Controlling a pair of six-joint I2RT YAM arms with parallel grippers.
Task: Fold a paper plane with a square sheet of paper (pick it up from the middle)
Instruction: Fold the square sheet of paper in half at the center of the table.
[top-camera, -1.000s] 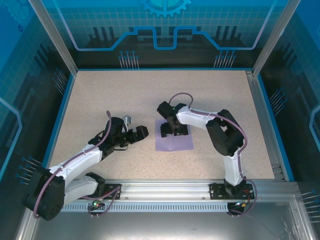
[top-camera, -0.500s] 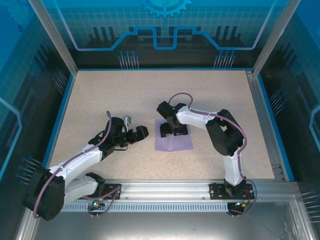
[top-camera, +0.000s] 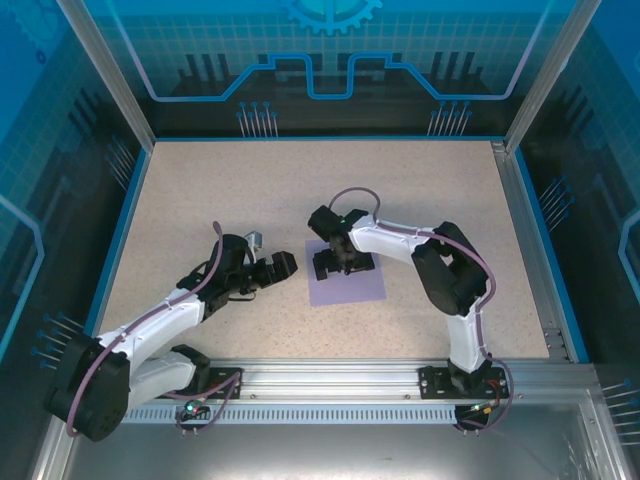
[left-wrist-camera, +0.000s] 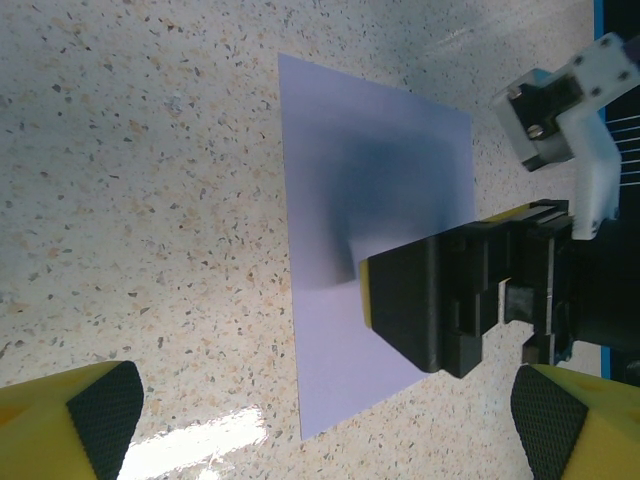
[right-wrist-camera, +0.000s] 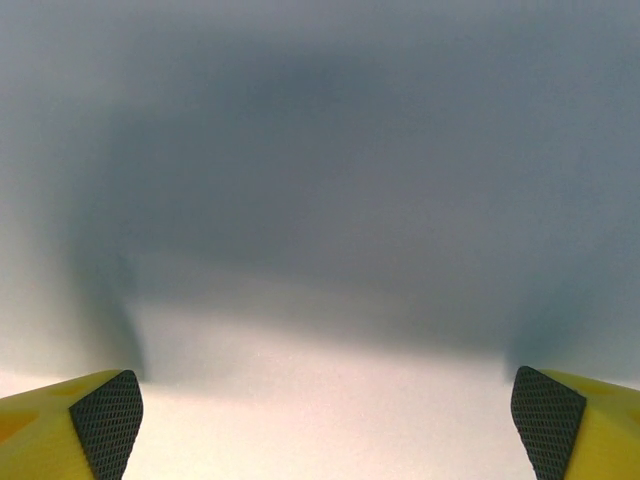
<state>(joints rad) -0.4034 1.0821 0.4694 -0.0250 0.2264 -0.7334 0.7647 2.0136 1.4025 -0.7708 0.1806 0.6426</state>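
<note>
Lavender square sheet of paper (top-camera: 346, 282) lies on the speckled table (top-camera: 200, 190), just right of frame centre, beneath the right gripper (top-camera: 343, 264), whose fingers spread wide over its upper half; left gripper (top-camera: 275, 270) gapes wide just left of it

One square sheet of paper (top-camera: 352, 288) lies under the right gripper (top-camera: 343, 266) and just beside the left gripper (top-camera: 283, 265). Two arms, two grippers, and four yellow fingertips (left-wrist-camera: 60, 420) in the wrist views. One speckled table (top-camera: 400, 190).
</note>
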